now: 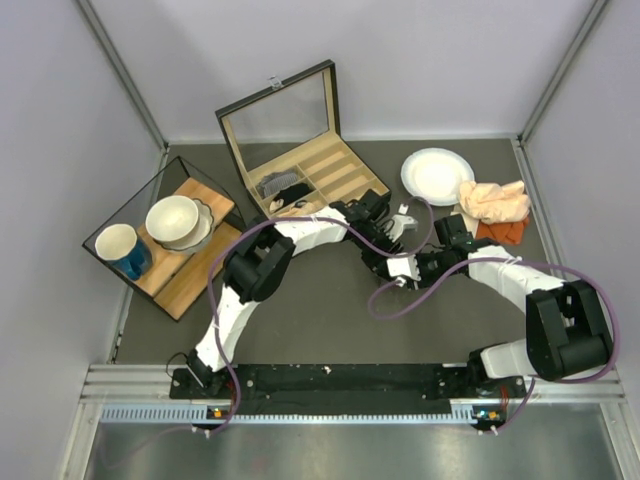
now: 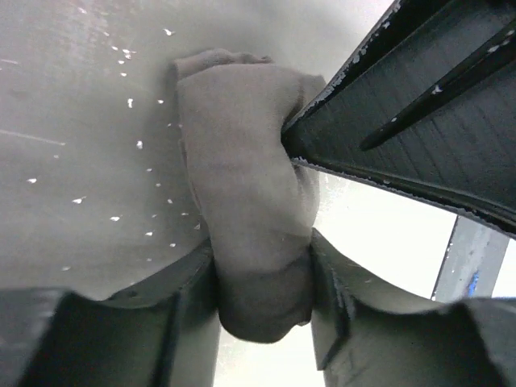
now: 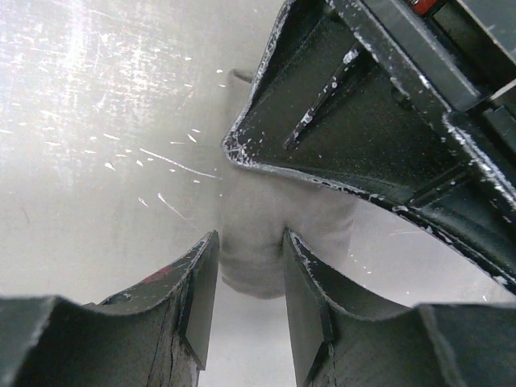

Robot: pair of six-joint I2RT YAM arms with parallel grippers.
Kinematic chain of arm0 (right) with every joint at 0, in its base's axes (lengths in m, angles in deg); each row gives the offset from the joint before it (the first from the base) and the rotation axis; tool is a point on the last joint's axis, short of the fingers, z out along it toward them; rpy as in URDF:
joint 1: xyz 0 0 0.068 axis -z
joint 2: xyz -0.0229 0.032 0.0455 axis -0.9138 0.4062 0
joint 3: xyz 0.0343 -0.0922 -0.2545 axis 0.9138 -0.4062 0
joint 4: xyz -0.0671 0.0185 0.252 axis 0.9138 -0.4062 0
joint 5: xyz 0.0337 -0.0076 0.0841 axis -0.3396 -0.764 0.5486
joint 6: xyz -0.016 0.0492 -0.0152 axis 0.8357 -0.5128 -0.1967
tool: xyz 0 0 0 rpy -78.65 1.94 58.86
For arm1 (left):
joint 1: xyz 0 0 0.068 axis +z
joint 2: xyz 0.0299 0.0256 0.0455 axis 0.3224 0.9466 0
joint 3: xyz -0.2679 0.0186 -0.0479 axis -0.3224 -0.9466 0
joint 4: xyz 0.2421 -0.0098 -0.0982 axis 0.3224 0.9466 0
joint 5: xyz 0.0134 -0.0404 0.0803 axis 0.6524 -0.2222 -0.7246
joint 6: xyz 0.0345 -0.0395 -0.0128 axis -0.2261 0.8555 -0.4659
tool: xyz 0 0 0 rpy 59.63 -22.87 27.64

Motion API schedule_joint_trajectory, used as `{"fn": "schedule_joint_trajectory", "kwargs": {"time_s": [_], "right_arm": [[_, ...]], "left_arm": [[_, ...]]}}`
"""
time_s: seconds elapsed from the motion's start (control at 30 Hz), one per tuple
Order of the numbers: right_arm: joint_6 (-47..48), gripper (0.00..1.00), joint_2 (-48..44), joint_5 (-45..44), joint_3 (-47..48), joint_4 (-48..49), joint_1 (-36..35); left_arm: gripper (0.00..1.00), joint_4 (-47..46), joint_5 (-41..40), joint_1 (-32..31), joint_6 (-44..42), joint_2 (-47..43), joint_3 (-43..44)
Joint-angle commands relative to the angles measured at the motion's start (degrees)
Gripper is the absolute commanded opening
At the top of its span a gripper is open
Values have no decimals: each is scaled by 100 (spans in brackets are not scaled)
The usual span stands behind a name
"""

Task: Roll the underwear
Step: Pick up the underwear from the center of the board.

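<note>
The underwear (image 2: 246, 185) is a grey-brown bundle of rolled cloth on the table. In the left wrist view my left gripper (image 2: 262, 278) is closing on its near end. A finger (image 2: 403, 121) of the right gripper presses into the roll from the upper right. In the right wrist view my right gripper (image 3: 250, 278) is shut on the end of the cloth (image 3: 258, 234), with the left gripper's finger (image 3: 339, 121) just above. In the top view both grippers, left (image 1: 378, 238) and right (image 1: 396, 262), meet at mid-table and hide the underwear.
An open wooden box (image 1: 345, 180) with a glass lid holds small grey cloth rolls (image 1: 282, 187) at the back. A white plate (image 1: 437, 175), peach cloth (image 1: 495, 200) and orange cloth (image 1: 503, 232) lie at the back right. A rack (image 1: 185, 275) with bowl and blue mug stands left.
</note>
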Motion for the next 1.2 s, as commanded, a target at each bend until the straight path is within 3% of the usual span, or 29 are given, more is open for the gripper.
{"fn": "schedule_joint_trajectory", "kwargs": {"time_s": [0.0, 0.13, 0.2, 0.6, 0.73, 1.03, 1.17], "right_arm": [[-170, 37, 65, -251, -112, -355, -67], [-214, 38, -76, -242, -112, -364, -67], [-258, 38, -234, -225, -103, -399, -67], [-1513, 50, -1402, 478, 652, -1410, -75], [-2347, 52, -1780, 496, 863, -1498, -5], [-2930, 52, -1843, 838, 1013, -1489, 583], [-2938, 52, -1834, 935, 926, -1498, 680]], "left_arm": [[41, 652, -17, -87, 20, 474, -86], [11, 451, -176, 1, 274, 308, -32], [1, 258, -167, 115, 459, 193, -146], [0, -455, -606, 493, 521, -1028, -867], [0, -446, -843, 738, 469, -1433, -885], [0, 230, -1722, 1318, 3, -1521, 116], [0, 310, -1644, 1556, 20, -1249, 783]]}}
